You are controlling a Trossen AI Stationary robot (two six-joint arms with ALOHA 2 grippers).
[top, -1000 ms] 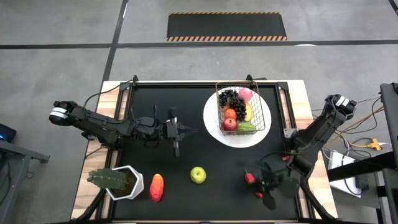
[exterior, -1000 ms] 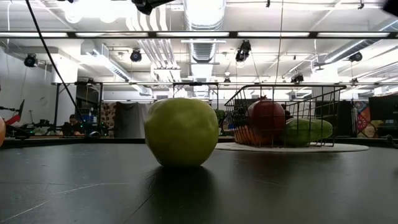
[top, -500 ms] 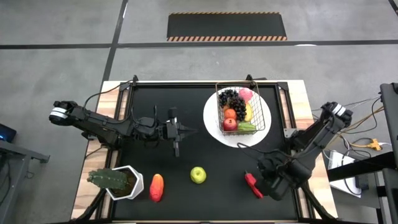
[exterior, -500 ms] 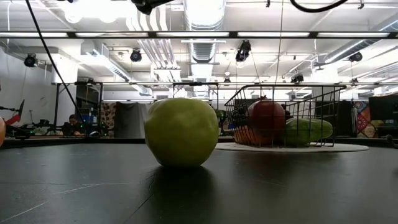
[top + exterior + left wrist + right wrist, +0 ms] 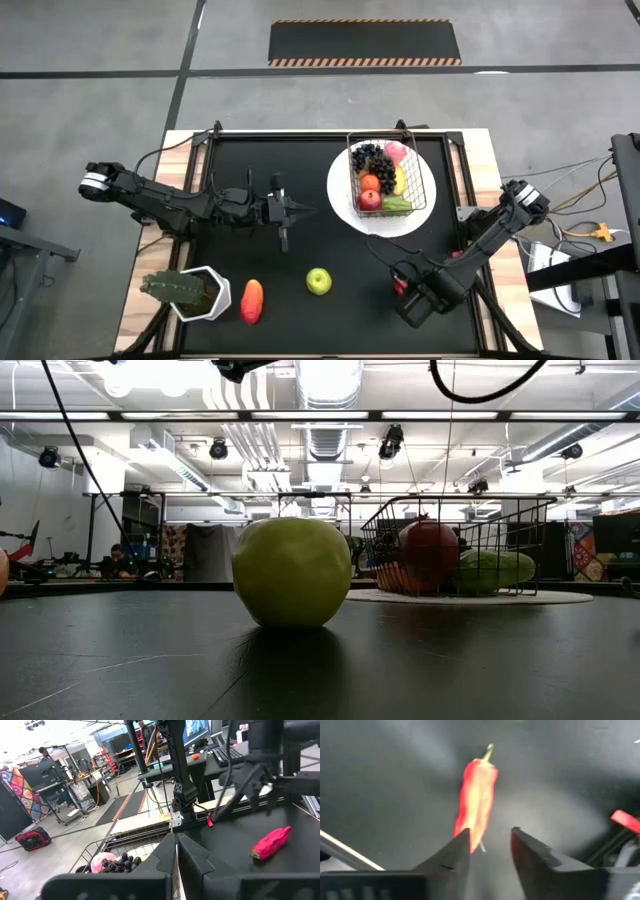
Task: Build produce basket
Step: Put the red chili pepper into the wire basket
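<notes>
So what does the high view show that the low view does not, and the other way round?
Only the high view shows both arms, the left end effector waiting at table centre, the right end effector over a red pepper, the potted plant and the mango. Only the low view shows the room behind. Both show the green apple, the basket and the plate.

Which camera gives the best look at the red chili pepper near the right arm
The right wrist view: the red chili pepper is near the middle of the frame, lying on the table just ahead of the right end effector. The left wrist view shows it whole but farther off. The high view has the arm covering most of it; the low view misses it.
</notes>
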